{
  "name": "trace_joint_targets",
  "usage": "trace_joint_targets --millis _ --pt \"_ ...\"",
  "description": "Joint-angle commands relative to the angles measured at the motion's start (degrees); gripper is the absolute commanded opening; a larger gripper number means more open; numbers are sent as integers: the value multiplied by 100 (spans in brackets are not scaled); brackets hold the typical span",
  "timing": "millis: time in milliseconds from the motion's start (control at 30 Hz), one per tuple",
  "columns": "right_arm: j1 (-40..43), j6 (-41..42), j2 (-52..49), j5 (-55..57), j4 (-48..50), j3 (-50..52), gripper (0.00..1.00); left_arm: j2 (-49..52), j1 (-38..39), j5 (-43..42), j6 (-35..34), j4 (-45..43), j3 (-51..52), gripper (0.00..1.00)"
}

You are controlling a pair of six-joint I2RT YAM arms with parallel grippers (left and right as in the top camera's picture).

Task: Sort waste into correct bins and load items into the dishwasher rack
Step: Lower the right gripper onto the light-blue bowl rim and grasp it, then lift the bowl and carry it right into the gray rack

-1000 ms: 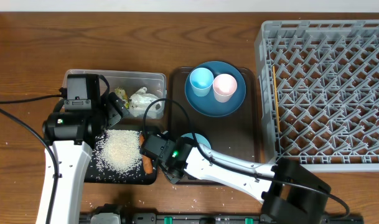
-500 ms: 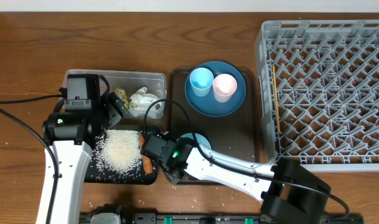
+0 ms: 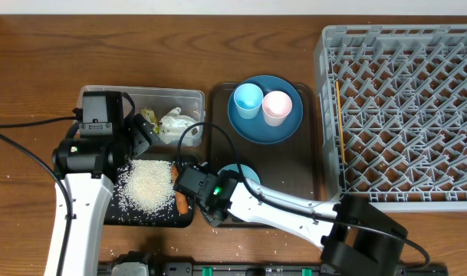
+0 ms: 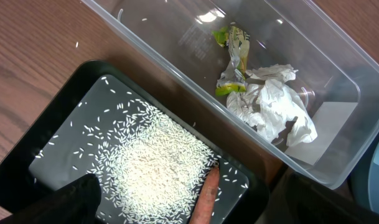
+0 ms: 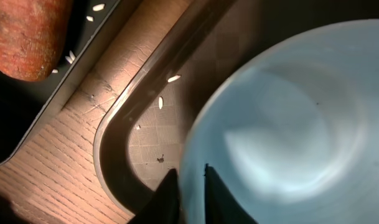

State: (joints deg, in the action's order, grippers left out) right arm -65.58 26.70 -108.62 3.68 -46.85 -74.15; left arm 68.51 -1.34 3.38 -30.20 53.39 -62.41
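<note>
The pale blue bowl (image 5: 289,124) is pinched by its rim, at lower centre, in the nearly closed right gripper (image 5: 188,186). It should be lifted slowly and kept level.

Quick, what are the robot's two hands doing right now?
Left gripper: open, holding nothing.
Right gripper: shut on the rim of the pale blue bowl.

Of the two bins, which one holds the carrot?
The shallow black tray: the carrot lies at its edge beside the rice. The clear tub holds only crumpled paper and a green-yellow wrapper.
</note>
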Motion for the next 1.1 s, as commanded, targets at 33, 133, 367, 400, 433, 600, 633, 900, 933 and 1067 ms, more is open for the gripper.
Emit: trace_joint_targets --millis 33,133,367,400,433,600,633,900,933,1067 --pt "-50 50 -26 61 -9 42 9 28 -24 28 -50 15 -81 96" --pt "-50 50 -26 24 -31 42 8 28 -24 28 -48 17 -81 96" --pt "-48 52 -26 -92 -66 42 1 28 -24 28 -50 20 -81 96" --pt "-44 55 -26 -92 -63 42 1 28 -24 28 -50 20 -81 96" --pt "-37 52 -26 -90 -68 42 1 28 -24 28 -48 28 -81 96" --pt "-37 48 -26 -92 -76 39 1 28 -24 28 -48 35 -81 96" --pt "-33 22 -24 -87 -72 31 1 28 -24 28 -50 35 -81 96" --pt "367 -564 601 -94 -769 -688 1 28 -24 28 -48 35 -81 96" --pt "461 -621 748 -94 -822 -798 1 28 -24 28 -50 35 -81 96" --pt "1036 -914 1473 -219 -977 -1196 1 28 -24 28 -50 35 -81 96"
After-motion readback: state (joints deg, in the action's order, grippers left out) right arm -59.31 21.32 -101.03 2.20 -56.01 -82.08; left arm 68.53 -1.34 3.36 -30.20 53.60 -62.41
